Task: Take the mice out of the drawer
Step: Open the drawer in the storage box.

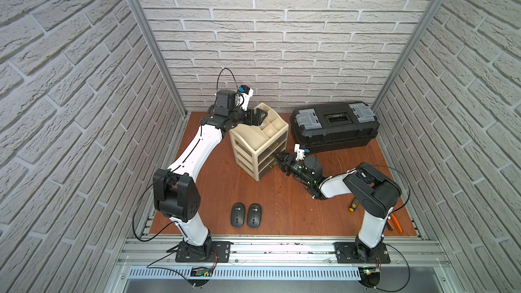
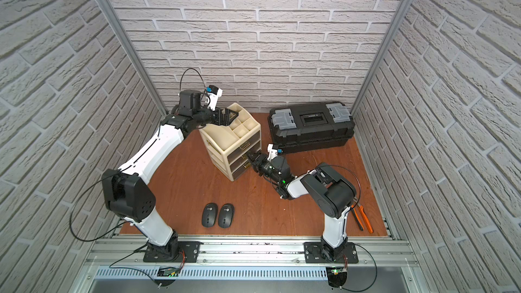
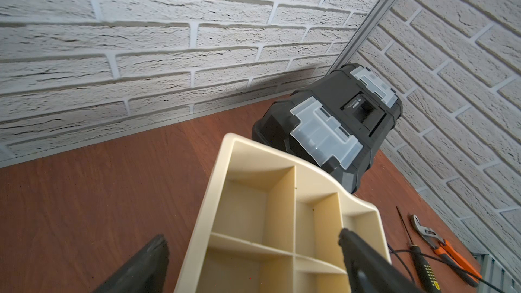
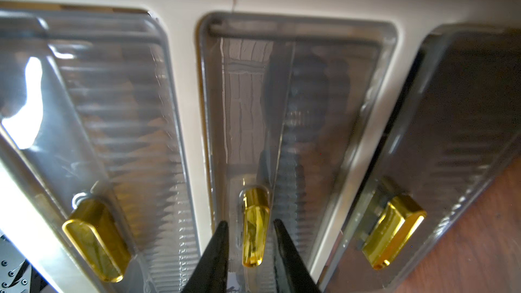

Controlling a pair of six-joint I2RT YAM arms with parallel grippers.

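right pincer: apart, astride gold handle of middle drawer | handle at pincer's 10 o'clock in a top view, long axis level | left pincer: apart over cabinet rim

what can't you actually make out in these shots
Right wrist view: the middle drawer has a smoked, ribbed front that blurs a dark shape inside; mouse or not, unclear.
Top view: the right arm hides the screwdriver except its handle.
Both top views: logos on the two mice are too small to read.
Left wrist view: the drawers are hidden under the organiser and its own top tray.
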